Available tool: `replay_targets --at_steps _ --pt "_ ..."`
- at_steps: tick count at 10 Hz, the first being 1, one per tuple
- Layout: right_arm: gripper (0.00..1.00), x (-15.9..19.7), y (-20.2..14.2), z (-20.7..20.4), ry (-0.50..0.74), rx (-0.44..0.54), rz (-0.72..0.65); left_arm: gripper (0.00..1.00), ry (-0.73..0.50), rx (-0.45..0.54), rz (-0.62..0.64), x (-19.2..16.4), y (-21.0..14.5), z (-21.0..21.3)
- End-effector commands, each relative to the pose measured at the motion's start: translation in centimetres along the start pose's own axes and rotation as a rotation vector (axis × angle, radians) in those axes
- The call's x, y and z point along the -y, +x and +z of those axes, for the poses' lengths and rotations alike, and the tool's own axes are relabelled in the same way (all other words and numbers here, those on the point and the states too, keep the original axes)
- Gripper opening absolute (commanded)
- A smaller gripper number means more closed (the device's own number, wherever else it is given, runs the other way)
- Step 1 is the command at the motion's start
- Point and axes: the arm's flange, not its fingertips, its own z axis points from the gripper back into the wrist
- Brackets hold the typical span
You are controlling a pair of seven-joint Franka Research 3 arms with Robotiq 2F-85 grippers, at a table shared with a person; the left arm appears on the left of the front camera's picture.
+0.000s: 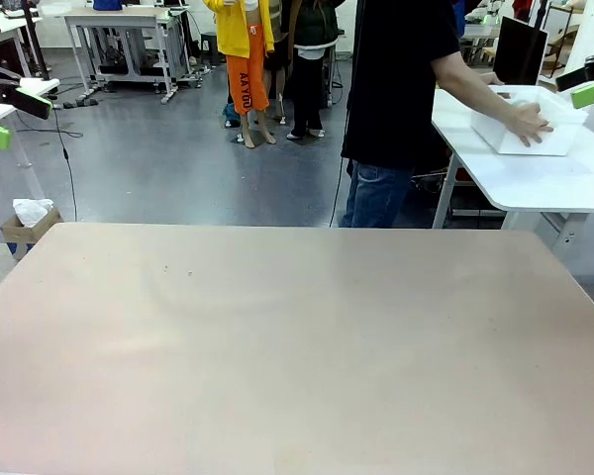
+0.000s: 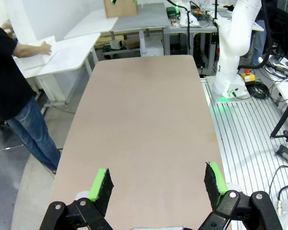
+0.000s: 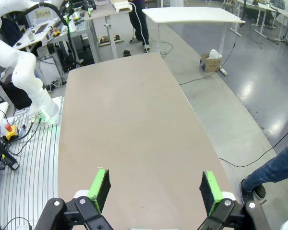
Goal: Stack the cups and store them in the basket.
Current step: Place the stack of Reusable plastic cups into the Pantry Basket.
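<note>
The basket (image 1: 531,132), a white rectangular bin, rests on a white side table (image 1: 535,183) beyond the far right corner of my table. A person in a black shirt (image 1: 396,79) stands there with a hand (image 1: 528,123) on the basket. The cups are out of view. My left gripper (image 2: 157,184) is open above the near end of the bare beige table (image 2: 144,124), with nothing between its green pads. My right gripper (image 3: 156,187) is open too, above the table (image 3: 129,129), also holding nothing. In the front view, the left gripper (image 1: 10,111) and right gripper (image 1: 591,93) sit at the picture's edges.
The beige table (image 1: 297,336) has nothing on it. A small cardboard box (image 1: 28,224) sits on the floor off its far left corner. The other arm's white base (image 2: 233,62) stands beside the table on a ribbed metal platform (image 2: 252,143).
</note>
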Motion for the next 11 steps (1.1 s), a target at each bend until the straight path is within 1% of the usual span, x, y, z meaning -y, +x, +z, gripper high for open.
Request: replay_targets --at_steps 1,11 --pt "1.0 0.06 0.39 0.01 -0.013 -0.008 -0.017 1.0 -0.006 0.001 0.011 0.11 0.34 -0.04" --pt "1.0 0.06 0.39 0.01 -0.013 -0.008 -0.017 1.0 -0.006 0.001 0.011 0.11 0.34 -0.04"
